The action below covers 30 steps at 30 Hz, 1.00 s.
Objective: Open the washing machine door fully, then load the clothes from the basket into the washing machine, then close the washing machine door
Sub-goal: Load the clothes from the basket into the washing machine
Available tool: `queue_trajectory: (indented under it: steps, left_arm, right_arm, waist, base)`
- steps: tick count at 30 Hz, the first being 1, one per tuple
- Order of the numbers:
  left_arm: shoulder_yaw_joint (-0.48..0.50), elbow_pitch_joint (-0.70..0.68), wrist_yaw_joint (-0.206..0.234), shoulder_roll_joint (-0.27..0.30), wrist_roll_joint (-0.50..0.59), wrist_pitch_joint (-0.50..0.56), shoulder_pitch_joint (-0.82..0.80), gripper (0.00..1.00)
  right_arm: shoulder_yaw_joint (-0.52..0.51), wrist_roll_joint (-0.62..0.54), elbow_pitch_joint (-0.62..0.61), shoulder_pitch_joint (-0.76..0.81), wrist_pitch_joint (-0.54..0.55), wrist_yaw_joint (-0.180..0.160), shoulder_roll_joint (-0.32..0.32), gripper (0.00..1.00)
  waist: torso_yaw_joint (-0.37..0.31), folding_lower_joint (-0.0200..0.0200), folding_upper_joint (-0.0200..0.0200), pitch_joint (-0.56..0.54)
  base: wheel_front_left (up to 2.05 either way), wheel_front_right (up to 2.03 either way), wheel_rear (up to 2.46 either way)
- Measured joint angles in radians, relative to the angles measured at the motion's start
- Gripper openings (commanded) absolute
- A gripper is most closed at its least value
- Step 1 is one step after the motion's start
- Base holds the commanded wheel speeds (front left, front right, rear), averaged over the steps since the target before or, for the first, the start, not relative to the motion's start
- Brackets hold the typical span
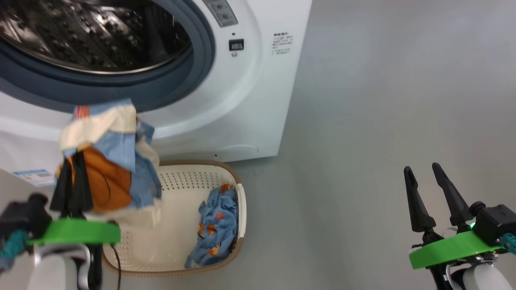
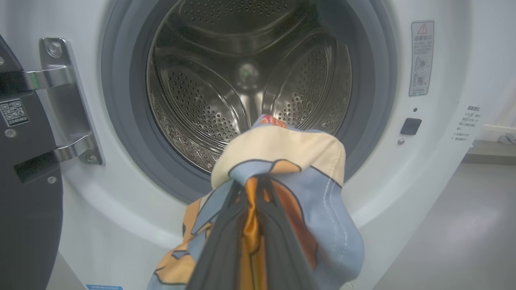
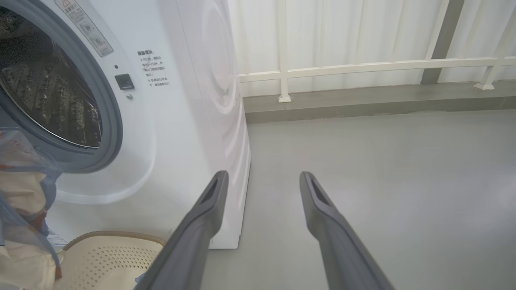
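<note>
Garment of blue, orange and cream [image 1: 109, 161] is pinched tight in my left gripper [image 1: 76, 158], raised just before the drum [image 2: 242, 80] of the washing machine [image 1: 250, 100]. The washing machine door [image 2: 24, 209] is swung open. A blue printed garment [image 1: 217, 229] lies in the basket [image 1: 241, 201]. My right gripper [image 1: 422, 167] gapes wide, empty, over bare floor [image 1: 363, 161].

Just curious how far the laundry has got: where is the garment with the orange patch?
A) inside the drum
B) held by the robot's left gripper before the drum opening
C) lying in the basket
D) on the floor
B: the left gripper is shut on the garment, holding it up before the drum.
</note>
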Motion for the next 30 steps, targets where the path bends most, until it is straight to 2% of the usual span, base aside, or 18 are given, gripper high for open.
queue_trajectory:
  steps: [22,30]
  left_arm:
    - [-0.019,0.263,0.012,0.092,0.019,0.017,-0.544,0.00]
    - [-0.032,0.447,0.020,0.128,0.031,0.024,-0.741,0.00]
  right_arm:
    - [0.019,0.000,-0.021,-0.154,0.000,0.000,0.043,0.91]
    - [0.029,0.000,-0.029,-0.229,0.000,0.000,0.053,0.91]
  waist:
    - [-0.030,0.0000,0.0000,0.226]
    - [-0.034,0.0000,0.0000,0.329]
  base:
    - [0.00,0.00,0.00]
    - [0.00,0.00,0.00]
